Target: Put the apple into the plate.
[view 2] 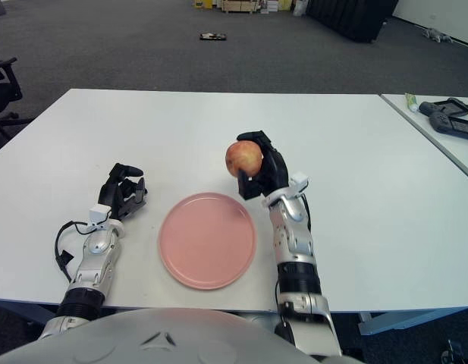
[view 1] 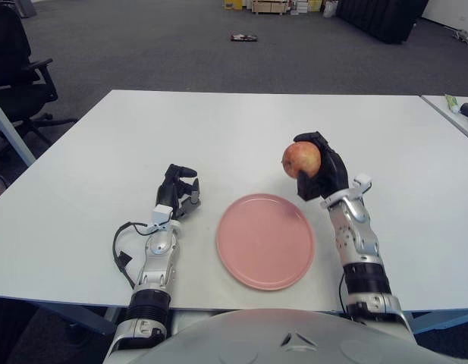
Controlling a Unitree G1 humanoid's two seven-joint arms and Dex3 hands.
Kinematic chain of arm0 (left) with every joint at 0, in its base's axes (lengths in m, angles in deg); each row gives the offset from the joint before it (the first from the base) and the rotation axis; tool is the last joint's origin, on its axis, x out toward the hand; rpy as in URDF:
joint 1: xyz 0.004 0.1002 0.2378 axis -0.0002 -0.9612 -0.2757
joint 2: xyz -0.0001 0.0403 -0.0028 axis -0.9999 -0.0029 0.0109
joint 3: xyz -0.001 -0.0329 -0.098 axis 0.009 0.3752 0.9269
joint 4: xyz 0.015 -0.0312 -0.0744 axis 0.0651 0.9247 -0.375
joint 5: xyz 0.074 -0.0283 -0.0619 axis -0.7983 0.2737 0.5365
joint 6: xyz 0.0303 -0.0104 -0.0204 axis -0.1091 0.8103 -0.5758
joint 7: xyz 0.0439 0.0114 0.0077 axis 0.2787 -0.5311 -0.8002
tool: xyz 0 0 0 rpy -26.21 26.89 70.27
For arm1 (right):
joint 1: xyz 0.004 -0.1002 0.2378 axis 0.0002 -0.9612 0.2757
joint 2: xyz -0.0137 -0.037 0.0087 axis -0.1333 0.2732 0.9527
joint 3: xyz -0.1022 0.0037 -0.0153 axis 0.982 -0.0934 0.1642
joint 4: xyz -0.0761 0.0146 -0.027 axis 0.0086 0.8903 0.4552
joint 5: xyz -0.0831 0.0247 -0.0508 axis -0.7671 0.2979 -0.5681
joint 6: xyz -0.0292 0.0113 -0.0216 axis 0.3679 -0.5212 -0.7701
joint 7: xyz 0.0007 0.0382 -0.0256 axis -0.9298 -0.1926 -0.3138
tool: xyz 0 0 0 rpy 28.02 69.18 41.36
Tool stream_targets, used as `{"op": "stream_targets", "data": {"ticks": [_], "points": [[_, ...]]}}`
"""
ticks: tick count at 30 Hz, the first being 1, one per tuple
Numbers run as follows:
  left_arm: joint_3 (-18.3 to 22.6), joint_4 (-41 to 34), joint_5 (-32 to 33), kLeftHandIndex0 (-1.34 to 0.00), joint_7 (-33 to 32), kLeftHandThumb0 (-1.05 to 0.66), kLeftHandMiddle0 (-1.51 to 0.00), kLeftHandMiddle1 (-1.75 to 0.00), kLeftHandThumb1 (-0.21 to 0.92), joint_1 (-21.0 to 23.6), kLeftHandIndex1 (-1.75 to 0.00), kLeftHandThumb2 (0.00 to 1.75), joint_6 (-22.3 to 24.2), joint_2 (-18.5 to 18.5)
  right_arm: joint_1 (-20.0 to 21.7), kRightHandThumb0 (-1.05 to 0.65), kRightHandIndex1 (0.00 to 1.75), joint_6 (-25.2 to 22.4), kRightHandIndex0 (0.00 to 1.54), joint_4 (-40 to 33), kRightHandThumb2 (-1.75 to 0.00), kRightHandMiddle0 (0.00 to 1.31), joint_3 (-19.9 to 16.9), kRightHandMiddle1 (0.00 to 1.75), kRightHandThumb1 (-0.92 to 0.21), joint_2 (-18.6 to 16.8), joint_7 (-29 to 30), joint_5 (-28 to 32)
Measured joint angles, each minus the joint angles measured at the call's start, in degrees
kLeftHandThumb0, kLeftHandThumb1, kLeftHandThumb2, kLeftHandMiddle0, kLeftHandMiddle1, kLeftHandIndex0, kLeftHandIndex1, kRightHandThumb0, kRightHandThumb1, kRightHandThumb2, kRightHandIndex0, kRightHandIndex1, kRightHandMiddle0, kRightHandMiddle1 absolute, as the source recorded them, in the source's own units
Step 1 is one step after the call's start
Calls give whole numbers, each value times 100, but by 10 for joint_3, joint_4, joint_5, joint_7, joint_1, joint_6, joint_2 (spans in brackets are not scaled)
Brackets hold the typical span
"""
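A red-yellow apple point(view 1: 301, 159) is held in my right hand point(view 1: 318, 168), whose fingers are curled around it. The hand holds it in the air just beyond the far right rim of the pink plate point(view 1: 265, 240). The plate lies flat and bare on the white table near the front edge. In the right eye view the apple point(view 2: 243, 158) shows above the plate's point(view 2: 207, 240) far right rim. My left hand point(view 1: 177, 191) shows to the left of the plate with its fingers curled and nothing in them.
The white table point(view 1: 218, 136) stretches far beyond the plate. A second table at the right point(view 2: 446, 121) carries a dark device and a small tube. An office chair point(view 1: 14, 68) stands at the far left on the grey carpet.
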Motion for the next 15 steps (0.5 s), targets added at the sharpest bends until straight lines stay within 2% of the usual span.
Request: {"op": "stream_targets", "data": {"ticks": [4,15], "points": [[-1,2,-2,-35,0,-38,-56,-175,67,1,-175,87,3,-1,-25,0,156,23,100,-23,-175,73,28,175,13,14,-11,-35],[0,4,-5,-37,-1,-39,-59,-175,64,4,-175,91,6,-3,-78,0,154,61,101,-103,-175,73,95,175,13,80,-29,-126]]}}
